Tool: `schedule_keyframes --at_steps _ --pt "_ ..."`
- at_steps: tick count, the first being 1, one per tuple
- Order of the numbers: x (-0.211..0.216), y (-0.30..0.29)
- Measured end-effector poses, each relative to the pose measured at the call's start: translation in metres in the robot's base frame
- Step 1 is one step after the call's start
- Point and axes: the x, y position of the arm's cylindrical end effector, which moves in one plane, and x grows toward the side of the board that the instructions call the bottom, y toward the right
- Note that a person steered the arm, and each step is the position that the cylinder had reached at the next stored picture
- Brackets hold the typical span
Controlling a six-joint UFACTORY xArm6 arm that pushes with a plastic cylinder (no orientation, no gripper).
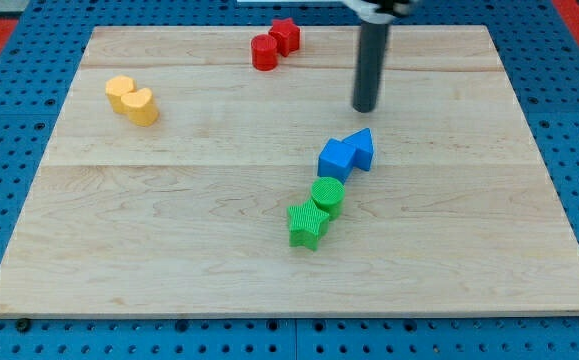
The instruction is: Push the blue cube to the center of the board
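The blue cube [336,159] lies a little right of the board's middle, touching a blue triangular block [361,148] on its right. My tip [365,108] is above them in the view, a short way up from the triangular block and apart from both. The rod rises from there to the view's top edge.
A green cylinder [327,195] and a green star-shaped block [307,224] sit just below the blue cube. A red cylinder [264,52] and a red star-shaped block [285,35] are at the top. Two yellow blocks [132,100] lie at the upper left. The wooden board [169,250] rests on a blue pegboard.
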Motion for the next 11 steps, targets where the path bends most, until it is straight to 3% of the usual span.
schedule_keyframes --at_steps 3,4,6,9,11 --pt "0.112 0.007" --pt "0.113 0.005" --pt "0.076 0.005" --pt "0.103 -0.004" --pt "0.098 -0.054"
